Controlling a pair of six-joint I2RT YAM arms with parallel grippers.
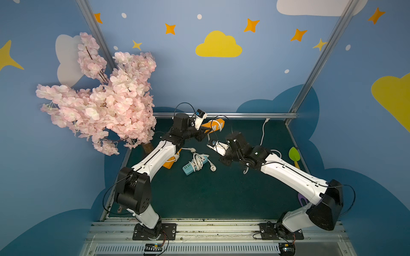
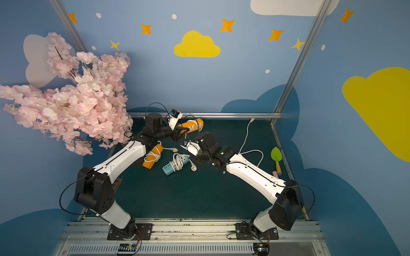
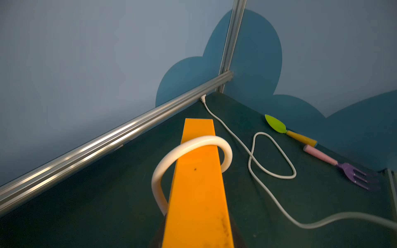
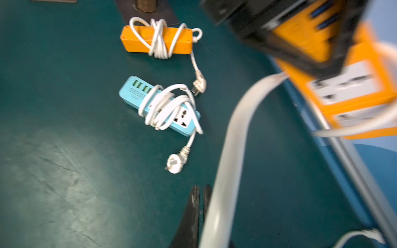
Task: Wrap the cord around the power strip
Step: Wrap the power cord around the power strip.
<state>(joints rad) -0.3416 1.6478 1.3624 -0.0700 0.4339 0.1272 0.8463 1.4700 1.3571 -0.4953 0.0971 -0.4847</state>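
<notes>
- At 12 o'clock on the green mat, close to the back rail, my left gripper is clamped on one end of the orange power strip. It holds the strip up off the mat, free end pointing toward 2 o'clock.
- The thick white cord makes one loose loop round the strip's middle, standing off the body rather than lying tight.
- The cord then drops to my right gripper, at 5 o'clock from the strip. Its fingers are closed together, and the cord runs hard beside them. I cannot tell whether it is pinched.
- Below the two grippers, near mat centre, lies a blue power strip, already wound, with its plug loose at 4 o'clock.
- At its 9 o'clock sits a second orange strip, also wound. My left forearm covers part of it in the top left view only.
- A thin white cable runs from the rail at 1 o'clock and passes under my right arm.
- At 3 o'clock lies a green trowel, and toward 4 o'clock a purple fork.
- A blossom tree overhangs the 10 o'clock corner.
</notes>
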